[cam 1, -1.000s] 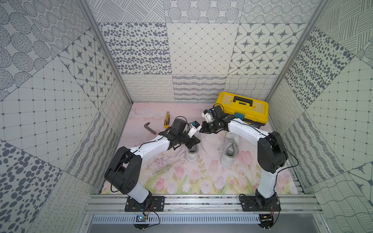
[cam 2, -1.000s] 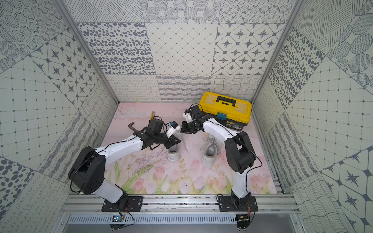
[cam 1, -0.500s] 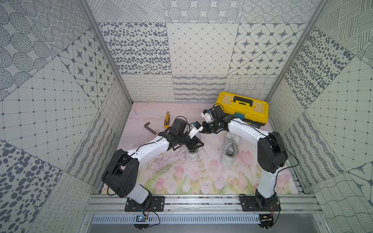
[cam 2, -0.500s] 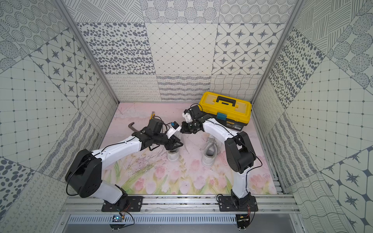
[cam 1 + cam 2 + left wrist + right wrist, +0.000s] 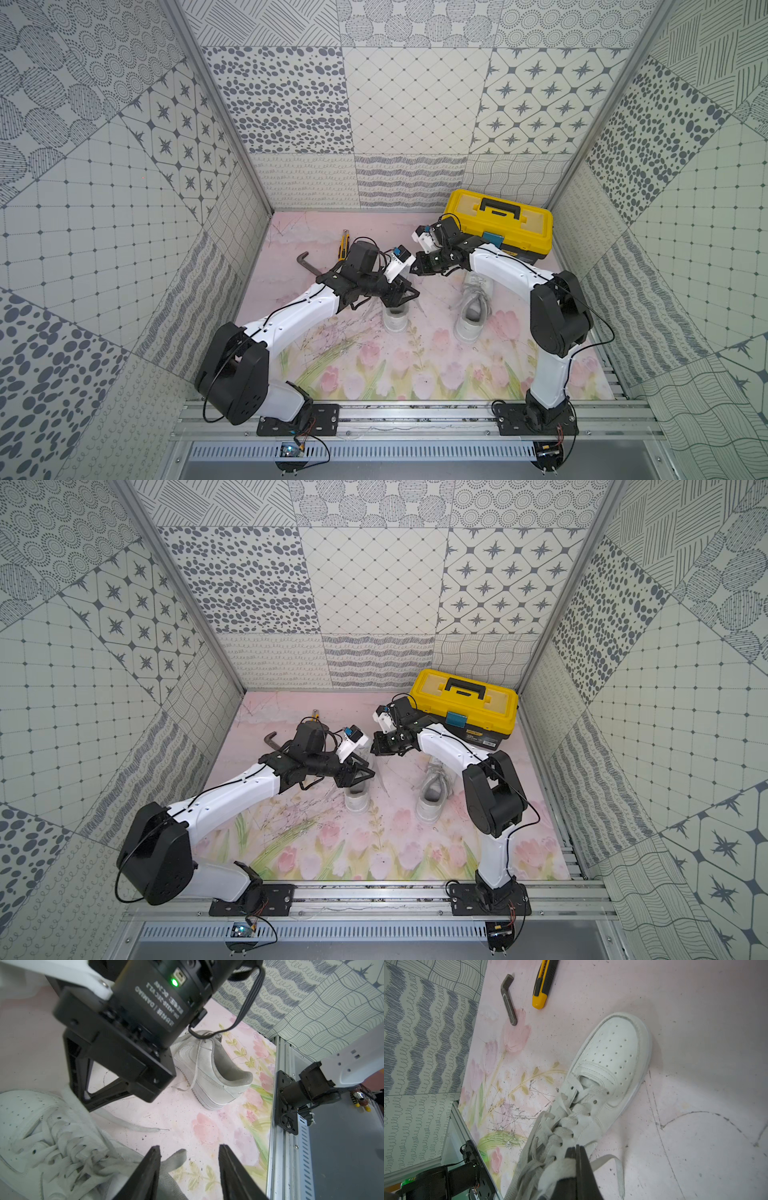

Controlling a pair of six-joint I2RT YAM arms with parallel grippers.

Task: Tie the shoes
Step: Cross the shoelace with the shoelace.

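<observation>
Two white shoes stand on the floral mat in both top views. The left-hand shoe (image 5: 395, 322) (image 5: 357, 800) lies mostly under my two grippers; the right-hand shoe (image 5: 473, 309) (image 5: 212, 1072) stands apart, its laces loose. My left gripper (image 5: 409, 291) (image 5: 189, 1148) is open above the left-hand shoe's (image 5: 31, 1126) collar, with a lace loop (image 5: 176, 1157) beside one finger and nothing between the jaws. My right gripper (image 5: 415, 270) (image 5: 576, 1148) is shut on a lace (image 5: 560, 1169) of the same shoe (image 5: 612, 1059), over its tongue.
A yellow toolbox (image 5: 498, 224) stands at the back right, behind the right arm. A yellow utility knife (image 5: 344, 243) (image 5: 543, 982) and a grey L-shaped key (image 5: 309, 266) (image 5: 508, 999) lie at the back left. A metal rail (image 5: 415, 419) runs along the front edge.
My left gripper has opened and let go of the lace, staying over the left-hand shoe. The right gripper has stayed shut on its lace.
</observation>
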